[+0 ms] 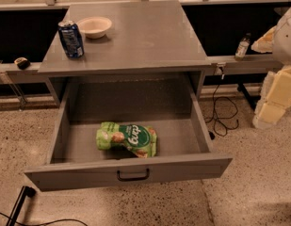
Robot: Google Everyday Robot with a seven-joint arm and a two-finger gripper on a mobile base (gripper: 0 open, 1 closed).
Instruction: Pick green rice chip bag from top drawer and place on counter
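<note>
Nearest, the top drawer (65, 174) stands pulled open, and the green rice chip bag (127, 139) lies flat on its floor close behind the front panel, at 6 o'clock from the counter (145, 36). The gripper (276, 95) hangs at 3 o'clock by the right edge, well apart from the bag; it stands fully open. By my reading the opening is done, while reaching, grasping, lifting and placing all remain.
</note>
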